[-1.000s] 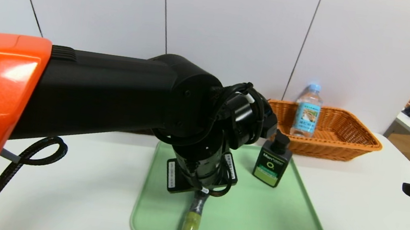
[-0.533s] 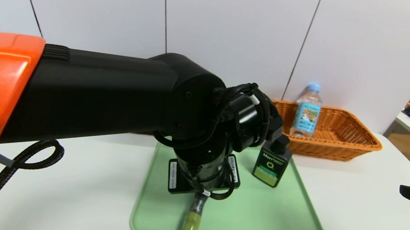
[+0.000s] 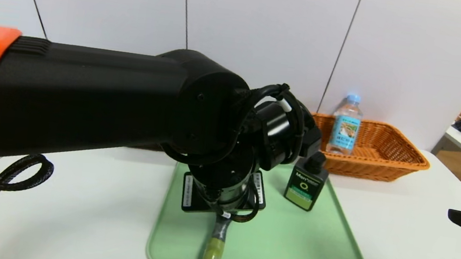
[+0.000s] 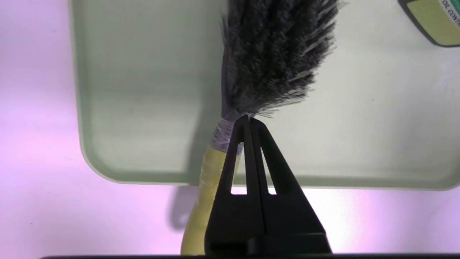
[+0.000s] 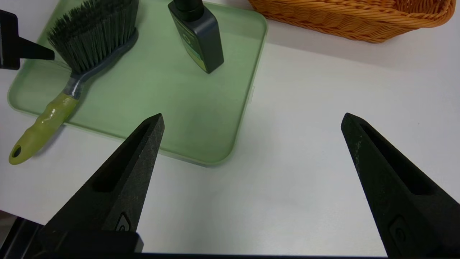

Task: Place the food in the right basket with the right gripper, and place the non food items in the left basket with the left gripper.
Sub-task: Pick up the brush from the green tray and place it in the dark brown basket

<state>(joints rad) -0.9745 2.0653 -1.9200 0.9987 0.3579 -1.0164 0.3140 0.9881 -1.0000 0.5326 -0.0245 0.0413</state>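
Pale panelled wall (image 3: 268, 33) behind a white table (image 3: 410, 239).

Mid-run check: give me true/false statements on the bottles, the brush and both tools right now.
1. The water bottle stands upright in the orange basket. True.
2. The pump bottle lies in the orange basket. False: it stands on the green tray.
3. The right tool is open and empty. True.
4. The left tool is spread wide around the brush. False: it is shut, tips together over the brush's neck.
5. The brush lies wholly inside the tray. False: its handle sticks out past the tray's edge.
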